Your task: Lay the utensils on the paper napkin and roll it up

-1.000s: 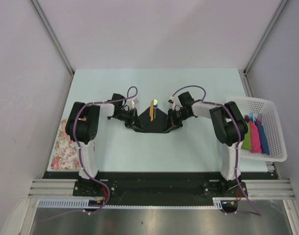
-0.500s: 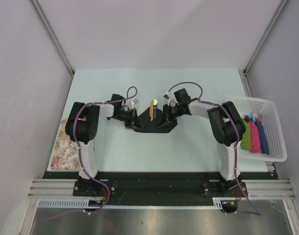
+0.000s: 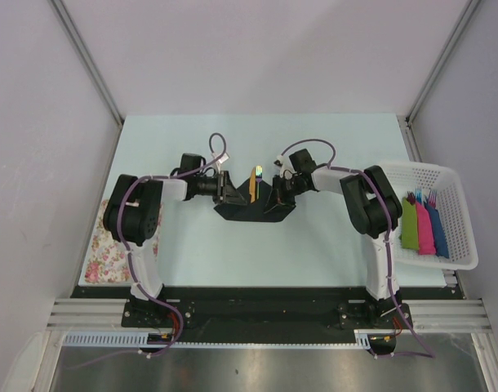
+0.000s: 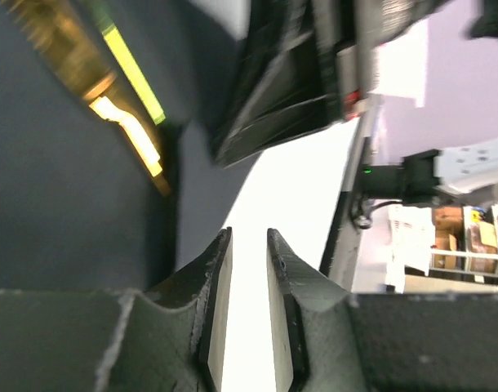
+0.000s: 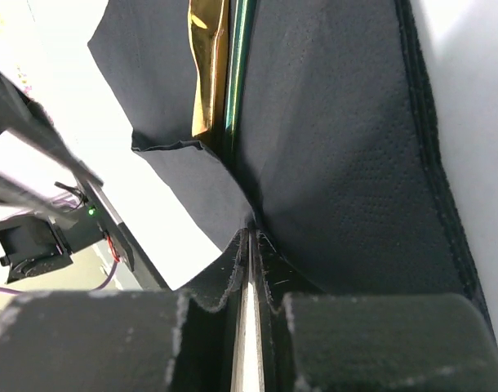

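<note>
The black paper napkin [image 3: 251, 207] lies mid-table with its front edge folded up over the utensils' lower ends. The yellow-orange utensils [image 3: 254, 184] rest along its middle, their tips past the far edge. My left gripper [image 3: 227, 189] is at the napkin's left side. In the left wrist view it [image 4: 249, 237] stands open, with bare table showing between the fingers and the napkin [image 4: 61, 196] and utensils [image 4: 128, 122] just beside it. My right gripper [image 3: 276, 196] is shut on the napkin's right side. The right wrist view shows the jaws [image 5: 251, 234] pinching the napkin [image 5: 339, 131] beside the utensils [image 5: 208, 65].
A white basket [image 3: 445, 168] at the table's right edge holds green, pink and blue bundles [image 3: 424, 229]. A floral cloth [image 3: 102, 249] lies at the left edge, beside the left arm's base.
My left gripper has opened and let go of the napkin's left side, shifting slightly up and right. The right gripper moved inward towards the utensils, then held still.
</note>
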Available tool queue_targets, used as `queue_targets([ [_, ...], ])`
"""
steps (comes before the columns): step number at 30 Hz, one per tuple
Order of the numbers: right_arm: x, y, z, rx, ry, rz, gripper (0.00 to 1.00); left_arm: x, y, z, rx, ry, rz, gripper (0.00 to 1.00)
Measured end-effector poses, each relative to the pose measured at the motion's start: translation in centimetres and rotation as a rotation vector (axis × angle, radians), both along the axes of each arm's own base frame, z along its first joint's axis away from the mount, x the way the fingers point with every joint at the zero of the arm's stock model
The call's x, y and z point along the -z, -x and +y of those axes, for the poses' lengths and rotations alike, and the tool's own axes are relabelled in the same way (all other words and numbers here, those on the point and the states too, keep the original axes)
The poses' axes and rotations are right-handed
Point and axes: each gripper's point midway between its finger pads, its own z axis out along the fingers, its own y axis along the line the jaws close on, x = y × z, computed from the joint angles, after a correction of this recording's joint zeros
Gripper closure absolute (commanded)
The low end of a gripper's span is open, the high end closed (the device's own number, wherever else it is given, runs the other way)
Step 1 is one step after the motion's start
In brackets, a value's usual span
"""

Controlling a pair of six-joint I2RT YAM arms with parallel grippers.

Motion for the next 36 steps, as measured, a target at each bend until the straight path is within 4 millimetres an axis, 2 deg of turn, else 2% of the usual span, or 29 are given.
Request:
queue_targets([
  [5, 0.0, 0.0, 0.0, 0.000, 0.000, 0.001, 0.92, -1.8, 0.2, -1.9, 0.024, 0.088, -0.018, 0.72],
  [9, 0.0, -0.1, 0.0, 0.000, 0.002, 0.001, 0.92, -2.2, 0.4, -3.4, 0.043, 0.127, -0.015, 0.72],
  [22, 0.0, -0.1, -0.1, 0.000, 0.011, -0.003, 0.92, 1.9, -0.2, -3.9, -0.023, 0.087, 0.116, 0.76],
  [36, 0.0, 0.0, 0.1, -0.013, 0.014, -0.009, 0.92, 2.8, -0.7, -4.4, -0.031, 0.071, 0.134, 0.81],
])
